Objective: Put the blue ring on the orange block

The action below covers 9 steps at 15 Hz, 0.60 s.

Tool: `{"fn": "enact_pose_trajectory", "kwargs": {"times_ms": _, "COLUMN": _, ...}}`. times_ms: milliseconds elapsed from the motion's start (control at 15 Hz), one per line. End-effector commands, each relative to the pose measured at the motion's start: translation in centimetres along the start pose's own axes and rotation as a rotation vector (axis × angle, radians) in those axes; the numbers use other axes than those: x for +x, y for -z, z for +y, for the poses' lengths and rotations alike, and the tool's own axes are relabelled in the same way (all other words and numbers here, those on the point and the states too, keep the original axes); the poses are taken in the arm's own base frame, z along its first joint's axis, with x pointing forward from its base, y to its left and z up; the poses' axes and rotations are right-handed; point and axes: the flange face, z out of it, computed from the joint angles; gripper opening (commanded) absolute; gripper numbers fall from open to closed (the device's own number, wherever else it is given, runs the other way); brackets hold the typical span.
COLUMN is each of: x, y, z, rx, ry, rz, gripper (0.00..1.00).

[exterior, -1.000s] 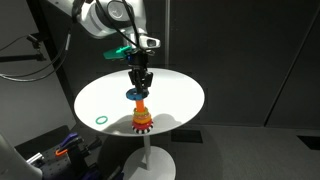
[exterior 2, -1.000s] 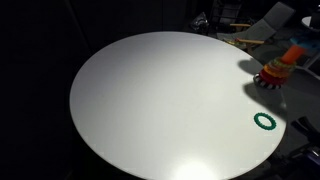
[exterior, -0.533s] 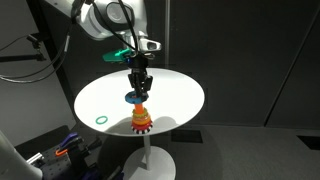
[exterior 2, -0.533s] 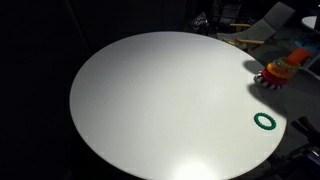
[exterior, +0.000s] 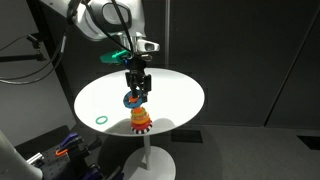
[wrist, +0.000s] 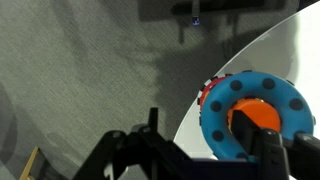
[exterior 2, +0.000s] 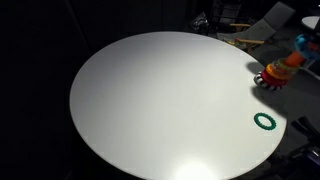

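The blue ring (wrist: 222,110), light blue with dark dots, sits around the top of the orange block (wrist: 243,116), whose peg shows through its hole. In an exterior view the blue ring (exterior: 133,101) hangs tilted on the orange block (exterior: 140,120), above its red toothed base. My gripper (exterior: 137,88) is directly over it and open. In the wrist view one finger (wrist: 265,140) reaches down over the ring's hole. The other finger (wrist: 152,120) stands well clear of the ring's outer edge. The orange block (exterior 2: 276,70) also shows at the table's far right edge.
A round white table (exterior: 180,95) on a single pole carries everything, and the peg stands near its front edge. A thin green ring (exterior: 100,119) lies flat near the rim, apart from the peg; the green ring (exterior 2: 264,121) shows in both exterior views. Dark surroundings all round.
The jaws have opened and let go of the blue ring. The ring has dropped slightly and now hangs tilted on the peg. The arm has barely moved.
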Motion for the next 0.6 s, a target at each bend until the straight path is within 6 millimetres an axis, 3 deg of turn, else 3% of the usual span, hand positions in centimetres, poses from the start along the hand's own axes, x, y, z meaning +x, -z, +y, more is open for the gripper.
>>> {"fn": "enact_pose_trajectory", "kwargs": {"times_ms": 0, "x": -0.8, "y": -0.2, "z": 0.1, "rx": 0.018, "ry": 0.014, "rz": 0.012, "gripper": 1.0}}
{"fn": "enact_pose_trajectory", "kwargs": {"times_ms": 533, "x": -1.5, "y": -0.1, "z": -1.2, "rx": 0.065, "ry": 0.086, "rz": -0.011, "gripper": 1.0}}
